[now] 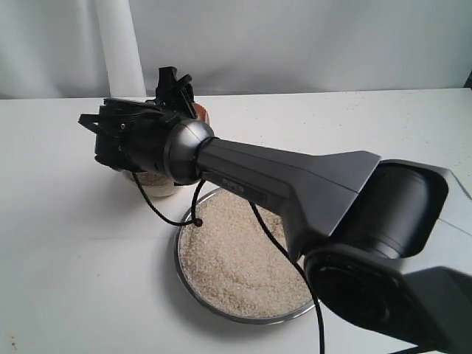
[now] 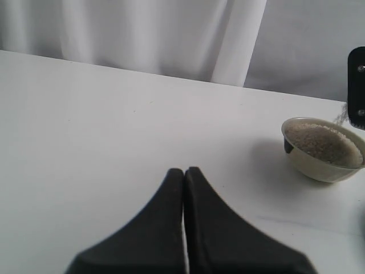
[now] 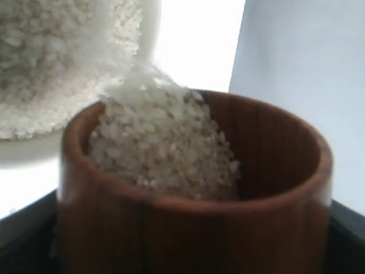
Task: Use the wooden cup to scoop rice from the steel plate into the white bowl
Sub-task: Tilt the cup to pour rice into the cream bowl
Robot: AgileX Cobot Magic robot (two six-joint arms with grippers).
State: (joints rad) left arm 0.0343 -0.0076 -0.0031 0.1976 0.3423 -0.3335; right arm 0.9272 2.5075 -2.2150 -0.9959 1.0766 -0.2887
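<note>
My right gripper (image 1: 177, 82) reaches across to the left and is shut on the wooden cup (image 1: 200, 113), which it holds tilted over the white bowl (image 1: 157, 186). In the right wrist view, rice (image 3: 159, 148) slides out of the wooden cup (image 3: 194, 228) over its far lip into the white bowl (image 3: 34, 149). The left wrist view shows the white bowl (image 2: 319, 166) with rice (image 2: 322, 142) below its rim. The steel plate (image 1: 193, 292) holds a wide bed of rice (image 1: 236, 258). My left gripper (image 2: 184, 171) is shut and holds nothing, hanging over bare table well away from the bowl.
The right arm's big dark body (image 1: 295, 184) spans the plate and hides most of the bowl. A black cable (image 1: 166, 215) loops down by the plate's rim. A white post (image 1: 120, 48) stands behind, before a pale curtain (image 2: 142, 34).
</note>
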